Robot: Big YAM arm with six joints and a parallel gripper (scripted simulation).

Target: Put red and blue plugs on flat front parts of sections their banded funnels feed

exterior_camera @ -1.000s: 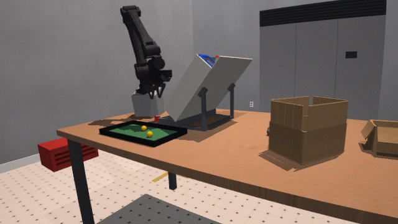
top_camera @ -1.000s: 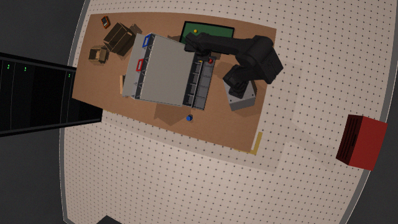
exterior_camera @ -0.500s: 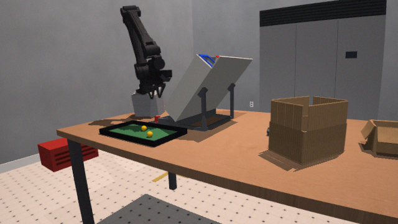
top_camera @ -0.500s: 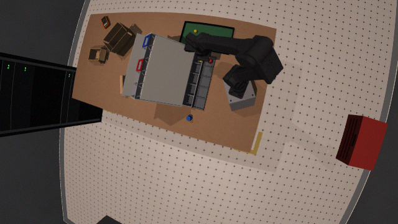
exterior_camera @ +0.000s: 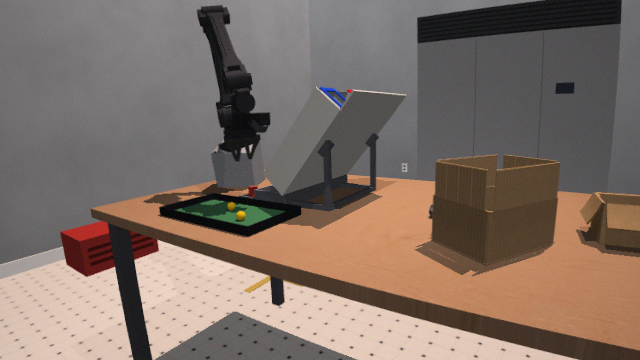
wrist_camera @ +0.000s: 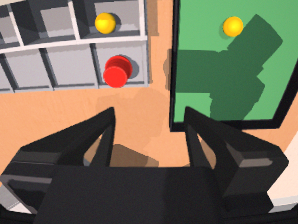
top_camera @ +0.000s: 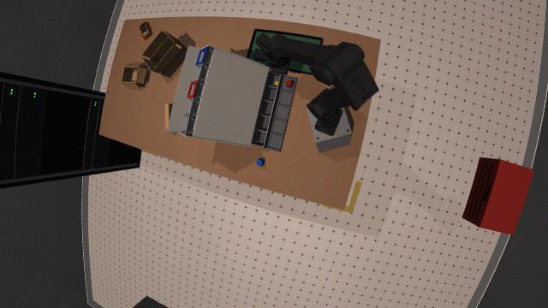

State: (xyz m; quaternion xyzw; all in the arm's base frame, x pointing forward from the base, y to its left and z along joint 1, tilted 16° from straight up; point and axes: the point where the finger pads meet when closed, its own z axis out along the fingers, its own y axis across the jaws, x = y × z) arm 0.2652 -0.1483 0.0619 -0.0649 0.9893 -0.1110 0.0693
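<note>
Plugs and marble, left to right

We are listing: cover (top_camera: 231, 96), hiding pipes; blue plug (top_camera: 260, 162), awaiting placement on the table; yellow marble (top_camera: 276, 83) (wrist_camera: 105, 23), probably marking an outlet; gripper (top_camera: 280, 68) (exterior_camera: 244, 158) (wrist_camera: 149, 113), hovering, fingers apart, holding nothing; red plug (top_camera: 288, 83) (exterior_camera: 253, 191) (wrist_camera: 117, 72), apparently marking that section.

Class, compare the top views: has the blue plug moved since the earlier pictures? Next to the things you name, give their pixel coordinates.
No. The blue plug (top_camera: 260, 162) sits at the same spot on the table (top_camera: 300, 171) (exterior_camera: 375, 240) (wrist_camera: 142, 107), no nearer to its front edge or farther from it.
</note>
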